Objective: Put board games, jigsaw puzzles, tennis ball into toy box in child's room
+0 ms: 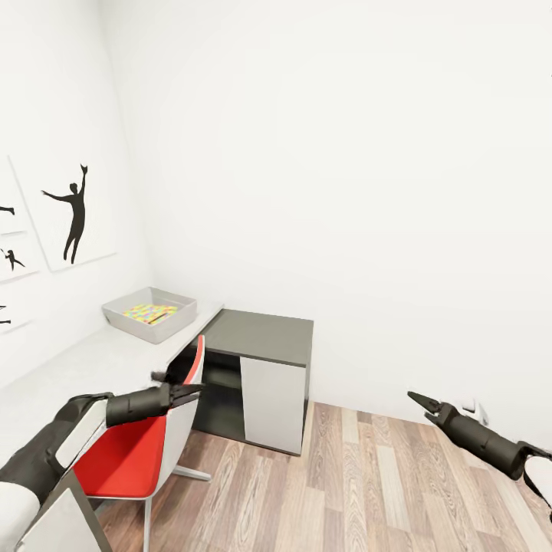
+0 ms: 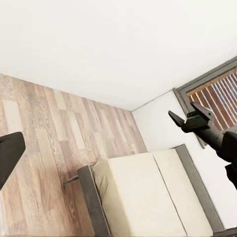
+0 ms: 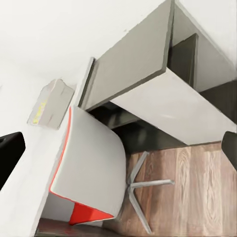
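From my seat, the red chair point(image 1: 146, 445) is the main obstacle: it stands pushed against the table point(image 1: 92, 368), its back just under the edge, blocking a low approach there. Beyond the chair, the dark-grey cabinet point(image 1: 257, 368) butts against the table's end. Right of the chair, the wood floor point(image 1: 383, 491) lies open up to the wall. Past the chair along the table, the toy box point(image 1: 151, 313) sits open-topped in the corner, with bare tabletop before it.

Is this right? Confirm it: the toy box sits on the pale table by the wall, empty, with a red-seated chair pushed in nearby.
Not quite. The toy box is not empty: the head view shows a multicoloured jigsaw puzzle lying inside it. The rest holds: it sits on the pale table by the wall, with the red-seated chair nearby.
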### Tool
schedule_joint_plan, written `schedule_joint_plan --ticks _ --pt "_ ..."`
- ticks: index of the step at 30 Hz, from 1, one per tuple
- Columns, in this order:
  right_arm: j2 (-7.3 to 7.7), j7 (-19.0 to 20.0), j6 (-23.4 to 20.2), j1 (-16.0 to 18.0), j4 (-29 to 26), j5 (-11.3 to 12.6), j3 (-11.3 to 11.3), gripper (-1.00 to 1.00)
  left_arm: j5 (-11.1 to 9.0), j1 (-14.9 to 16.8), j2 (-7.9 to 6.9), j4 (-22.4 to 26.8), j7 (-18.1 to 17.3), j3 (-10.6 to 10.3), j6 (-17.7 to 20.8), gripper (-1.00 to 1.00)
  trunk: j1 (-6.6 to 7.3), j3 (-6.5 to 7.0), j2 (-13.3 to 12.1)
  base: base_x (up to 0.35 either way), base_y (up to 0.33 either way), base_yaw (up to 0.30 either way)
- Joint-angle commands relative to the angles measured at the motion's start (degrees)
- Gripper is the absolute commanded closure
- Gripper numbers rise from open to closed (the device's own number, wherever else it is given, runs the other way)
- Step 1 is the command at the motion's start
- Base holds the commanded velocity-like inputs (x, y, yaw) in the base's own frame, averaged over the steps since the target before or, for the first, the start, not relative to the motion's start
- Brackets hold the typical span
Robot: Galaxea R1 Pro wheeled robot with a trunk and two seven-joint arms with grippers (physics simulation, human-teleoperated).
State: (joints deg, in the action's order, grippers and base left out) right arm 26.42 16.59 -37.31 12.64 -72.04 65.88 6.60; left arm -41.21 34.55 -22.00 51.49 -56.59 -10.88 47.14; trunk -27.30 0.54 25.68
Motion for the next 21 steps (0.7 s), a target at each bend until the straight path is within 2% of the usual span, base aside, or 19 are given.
schedule_joint_plan --ticks 1,3,5,7,10,12,13,14,15,17,18,21 --pt "-0.76 -2.7 -0.5 1.3 1.1 -0.5 -0.2 -1.00 0.6 0.1 1.20 0.0 2.5 -0.2 0.3 -1.00 -0.02 -0.02 0.1 0.000 0.000 0.000" --pt "-1.77 -6.3 -1.0 2.4 1.7 -2.0 -1.0 -1.00 2.6 0.1 2.47 0.1 4.9 -0.2 0.3 -1.00 -0.02 -0.02 0.1 0.000 0.000 0.000" --pt "-3.19 -11.4 -2.0 4.2 2.1 -4.9 -2.5 -1.00 6.1 0.2 4.69 0.1 7.7 -0.2 0.3 -1.00 -0.02 -0.02 0.1 0.000 0.000 0.000" --pt "-5.37 -16.0 -3.4 6.3 2.4 -8.2 -4.5 -1.00 10.4 0.3 7.14 0.0 10.3 -0.1 0.3 -1.00 -0.02 -0.02 0.1 0.000 0.000 0.000" --pt "-7.82 -19.9 -4.5 8.0 2.6 -11.5 -6.2 -1.00 14.8 0.3 9.73 -0.1 13.2 -0.1 0.1 -1.00 -0.02 -0.02 0.1 0.000 0.000 0.000" --pt "-10.48 -23.8 -5.0 9.5 3.6 -15.0 -7.4 -1.00 19.2 0.3 12.36 -0.1 16.6 -0.1 -1.0 -1.00 -0.02 -0.02 0.1 0.000 0.000 0.000" --pt "-11.22 -24.8 -5.1 9.9 4.1 -16.0 -7.7 -1.00 20.3 0.3 12.94 -0.2 17.5 -0.2 -1.3 -1.00 -0.02 -0.02 0.1 0.000 0.000 0.000" --pt "-12.80 -26.7 -5.2 10.7 5.6 -17.8 -8.0 -1.00 22.4 0.3 13.99 -0.5 19.7 -0.1 -1.9 -1.00 -0.02 -0.02 0.1 0.000 0.000 0.000" --pt "-13.63 -27.5 -5.3 11.3 6.7 -18.8 -8.2 -1.00 23.4 0.3 14.52 -0.7 20.9 -0.1 -2.3 -1.00 -0.02 -0.02 0.1 0.000 0.000 0.000" --pt "-16.78 -29.9 -5.3 14.1 12.7 -22.3 -8.6 -1.00 26.9 0.3 16.94 -2.9 26.6 -0.1 -4.4 -1.00 -0.02 -0.02 0.1 0.000 0.000 0.000" --pt "-17.56 -30.3 -5.3 14.8 14.5 -23.2 -8.7 -1.00 27.6 0.3 17.63 -3.9 28.1 -0.1 -5.2 -1.00 -0.02 -0.02 0.1 0.000 0.000 0.000" --pt "-21.87 -31.6 -3.8 17.5 27.4 -29.7 -9.7 -1.00 30.2 0.3 21.41 -13.0 37.5 -0.5 -11.7 -1.00 -0.02 -0.02 0.1 0.000 0.000 0.000"
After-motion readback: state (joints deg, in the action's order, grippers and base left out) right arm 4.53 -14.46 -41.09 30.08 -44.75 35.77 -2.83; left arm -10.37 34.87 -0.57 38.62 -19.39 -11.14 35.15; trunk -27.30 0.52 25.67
